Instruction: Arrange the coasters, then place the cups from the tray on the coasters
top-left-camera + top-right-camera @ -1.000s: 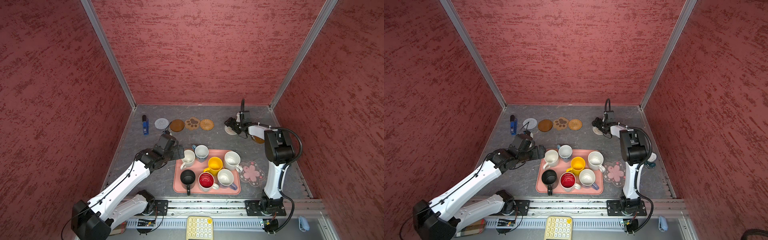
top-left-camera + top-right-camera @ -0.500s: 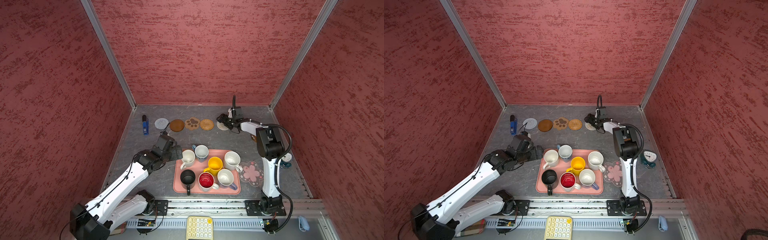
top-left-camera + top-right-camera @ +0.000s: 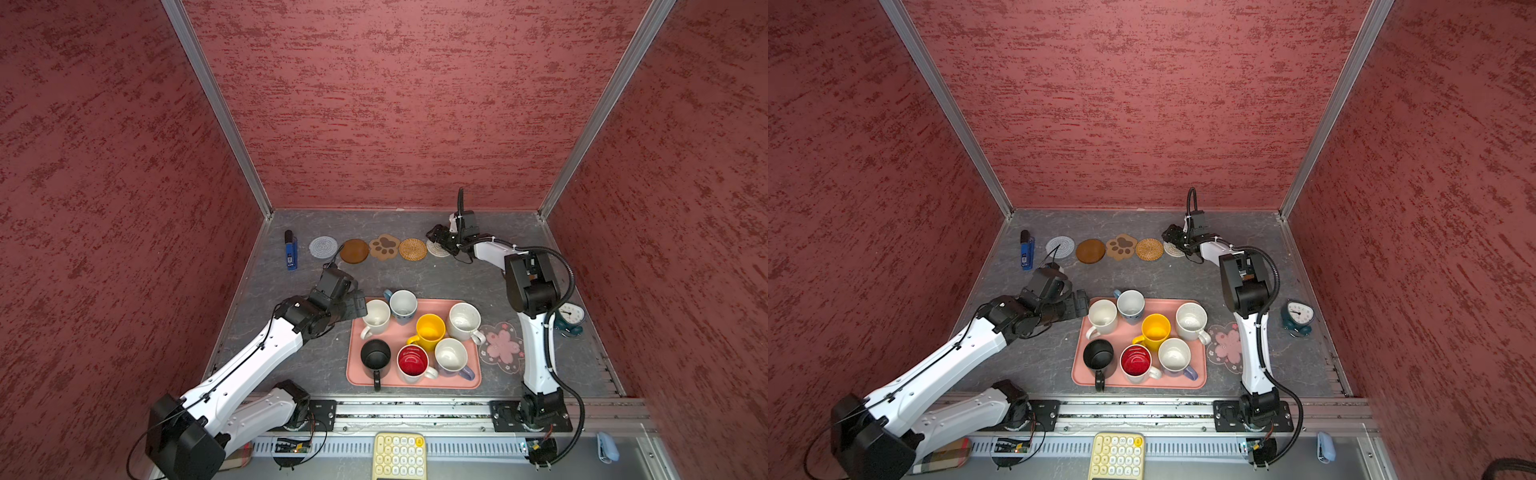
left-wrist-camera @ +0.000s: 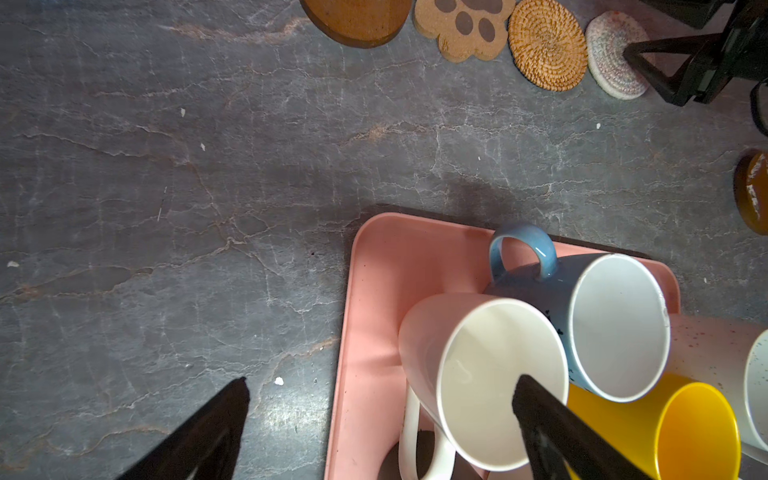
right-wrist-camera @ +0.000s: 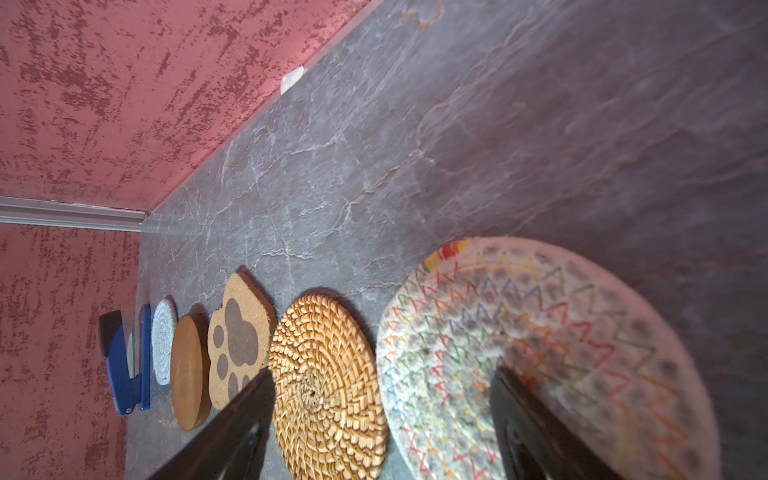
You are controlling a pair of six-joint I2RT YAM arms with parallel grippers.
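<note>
Along the back lie coasters in a row: grey woven (image 3: 323, 247), brown disc (image 3: 354, 251), paw (image 3: 384, 247), wicker (image 3: 412, 249) and beige woven (image 3: 439, 252). My right gripper (image 3: 438, 243) stands open over the beige one, one finger (image 5: 523, 419) on its top. The flower coaster (image 3: 500, 347) lies right of the tray (image 3: 355, 374); another brown disc (image 4: 754, 191) shows in the left wrist view. On the tray stand white (image 3: 376, 318), blue (image 3: 403, 304), yellow (image 3: 430, 330), speckled white (image 3: 463, 321), black (image 3: 375, 355), red-inside (image 3: 412, 361) and lavender (image 3: 451, 356) cups. My left gripper (image 3: 357, 305) is open at the white cup.
A blue stapler (image 3: 291, 251) lies left of the coaster row. A small clock (image 3: 569, 318) stands near the right wall behind my right arm. A yellow keypad (image 3: 399, 455) sits in front of the rail. Red walls close in three sides.
My right gripper slid left along the back with the beige woven coaster, which now lies beside the wicker one. My left gripper stayed beside the white cup.
</note>
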